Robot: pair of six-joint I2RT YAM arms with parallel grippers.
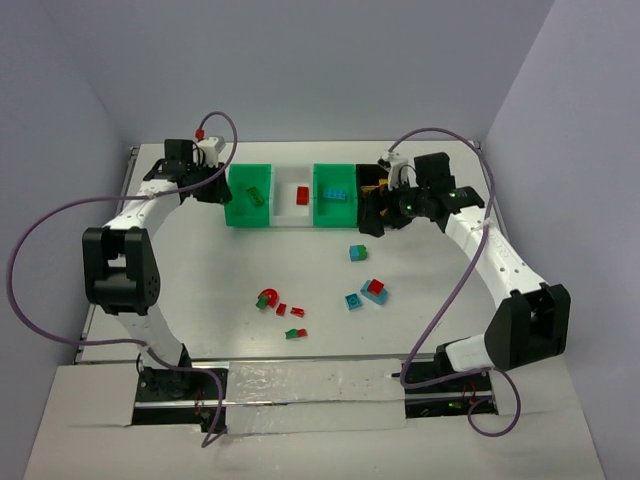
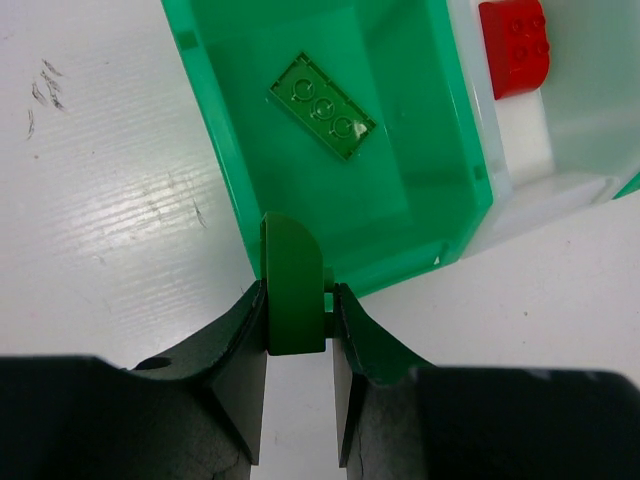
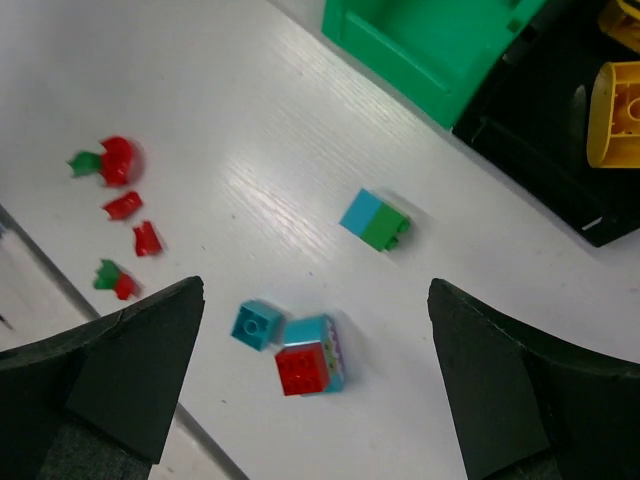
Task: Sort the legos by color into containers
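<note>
My left gripper is shut on a dark green lego, held at the left wall of the left green container. A flat green lego lies inside that container. The white container beside it holds a red lego. My right gripper is open and holds nothing, high over the table by the black container, which holds a yellow lego. Loose below it lie a cyan-green lego, a cyan lego and a red-on-cyan lego.
The containers stand in a row at the back: green, white, green with a cyan brick, then black. Small red and red-green pieces lie left of centre. Purple cables loop off both arms.
</note>
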